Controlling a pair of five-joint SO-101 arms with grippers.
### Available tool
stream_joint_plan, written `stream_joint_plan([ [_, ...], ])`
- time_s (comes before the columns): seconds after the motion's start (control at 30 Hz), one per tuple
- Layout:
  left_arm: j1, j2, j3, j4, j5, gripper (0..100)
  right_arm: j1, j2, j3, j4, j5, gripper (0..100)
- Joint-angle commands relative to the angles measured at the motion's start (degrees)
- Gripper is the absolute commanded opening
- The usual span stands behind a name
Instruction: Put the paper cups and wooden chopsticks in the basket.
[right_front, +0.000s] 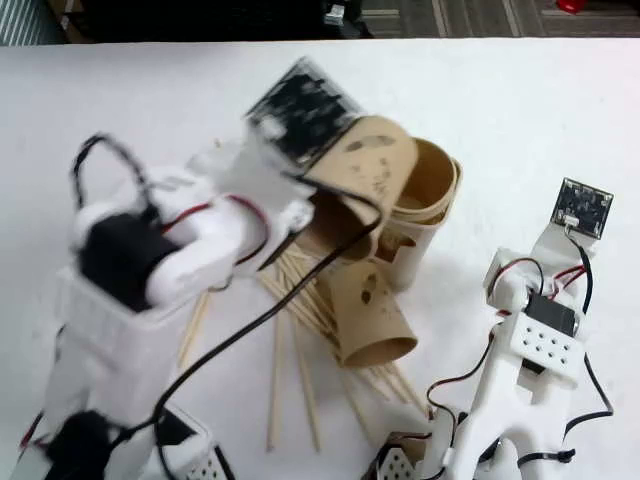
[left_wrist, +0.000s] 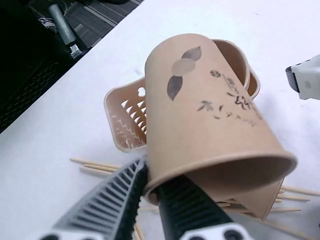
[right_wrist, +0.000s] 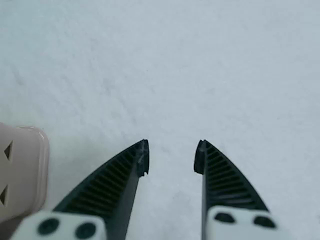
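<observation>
My left gripper (left_wrist: 150, 187) is shut on the rim of a tan paper cup (left_wrist: 210, 115), which hangs tilted in the air with its mouth toward the camera. In the high view this cup (right_front: 368, 165) hangs over the pile, at the end of the left arm (right_front: 180, 260). Behind it is the beige lattice basket (left_wrist: 125, 117), with another cup (left_wrist: 242, 65) in or just behind it. Stacked cups (right_front: 435, 185) stand upright, and one more cup (right_front: 368, 318) lies on its side on scattered wooden chopsticks (right_front: 290, 350). My right gripper (right_wrist: 171, 157) is open over bare white table.
The right arm (right_front: 535, 345) stands at the lower right, apart from the pile. A beige edge with triangular cut-outs (right_wrist: 20, 170) lies beside the right gripper. The table's far edge (right_front: 480, 38) borders dark floor. Open table lies far left and far right.
</observation>
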Motion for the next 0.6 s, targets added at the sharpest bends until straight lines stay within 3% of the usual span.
stream_joint_plan([
  [0.0,2.3,9.3,-8.9,0.5,0.4,2,0.1,-0.9,-0.3,-0.7,-0.5,15.9],
  [0.27,2.9,21.0,-17.5,3.5,0.2,3,-0.1,-0.9,-0.2,-0.7,-0.5,15.9],
  [0.47,2.6,26.2,-25.3,5.2,2.8,24,-1.7,-0.9,-0.1,-0.5,-0.4,15.9],
  [0.57,2.5,27.7,-29.4,4.3,4.9,25,-1.7,-1.2,0.7,-0.7,-0.2,15.9],
])
